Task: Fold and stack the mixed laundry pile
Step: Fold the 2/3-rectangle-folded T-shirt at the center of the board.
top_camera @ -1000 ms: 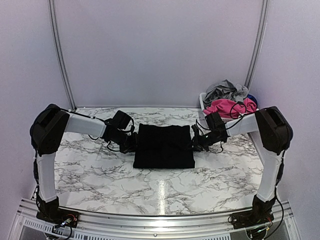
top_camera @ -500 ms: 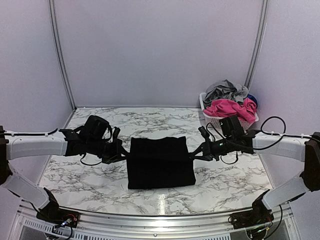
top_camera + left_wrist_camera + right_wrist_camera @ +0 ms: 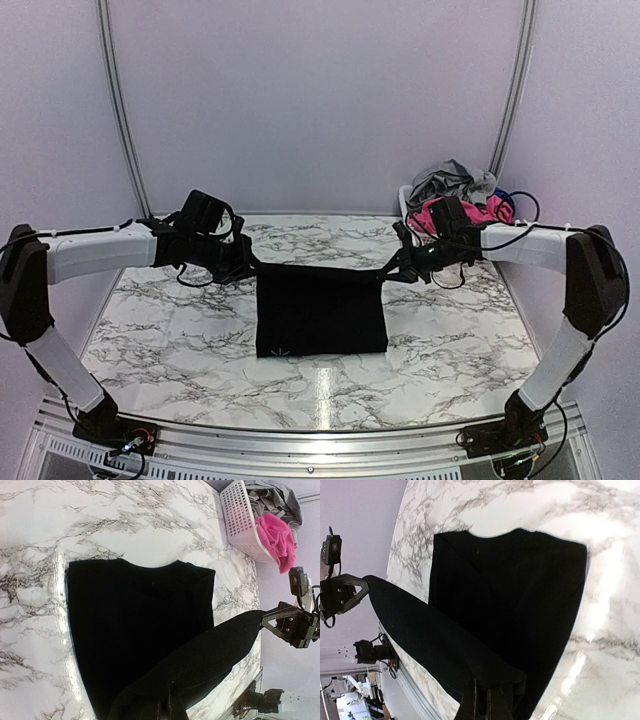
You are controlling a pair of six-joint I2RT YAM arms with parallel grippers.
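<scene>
- Black cloth (image 3: pixel 320 315) lies mostly flat on the marble table (image 3: pixel 170 330), its middle lifted taut.
- That part's ends are pinched tight in the left gripper (image 3: pixel 248 266) and the right gripper (image 3: pixel 390 272).
- At the far right, a pink piece (image 3: pixel 470 212) and grey trousers (image 3: pixel 452 180) fill the white basket (image 3: pixel 237 515).
- One pale mark (image 3: pixel 283 352) on the cloth is too small to read.

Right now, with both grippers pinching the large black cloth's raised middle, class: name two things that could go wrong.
A pinched side may slip from the left gripper or right gripper, so the large black cloth lands skewed. The right arm sits close by the white lattice basket; it might snag the bright pink garment.
</scene>
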